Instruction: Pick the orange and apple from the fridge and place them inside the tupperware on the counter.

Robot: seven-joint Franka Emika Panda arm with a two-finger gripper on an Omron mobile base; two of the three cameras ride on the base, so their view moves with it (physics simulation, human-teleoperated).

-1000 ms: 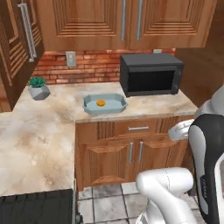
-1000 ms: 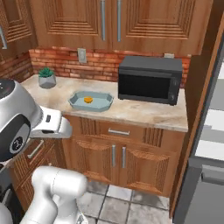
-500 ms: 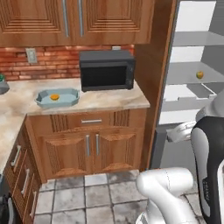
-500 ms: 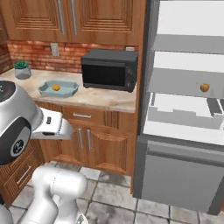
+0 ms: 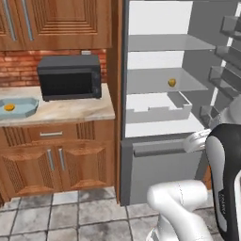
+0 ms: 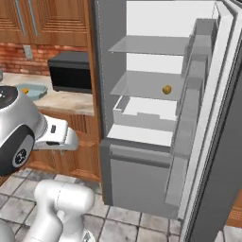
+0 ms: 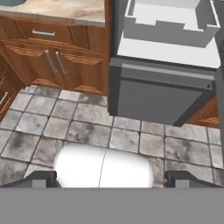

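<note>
Fingers (image 7: 41, 178) of the robot's gripper (image 7: 111, 179) stand wide apart with nothing between them, pointing down at the tiled floor (image 7: 87, 127) in front of the fridge (image 5: 160, 155). Its door hangs open, and the apple (image 5: 172, 83), a small dull golden-brown ball, sits alone on the middle translucent shelf (image 5: 150, 82), toward the right, above the drawer (image 5: 157, 110). To the left, past the black microwave (image 5: 69, 77), the pale blue tupperware (image 5: 26, 107) rests on the marbled tabletop (image 5: 70, 109) with the bright orange (image 5: 9, 107) already inside it. Judging by looks, the apple is light, firm and smooth, so it could roll or slip; closing the fingers across its widest middle, level with the shelf, seems the safest hold. Only the apple appears left to move.
</note>
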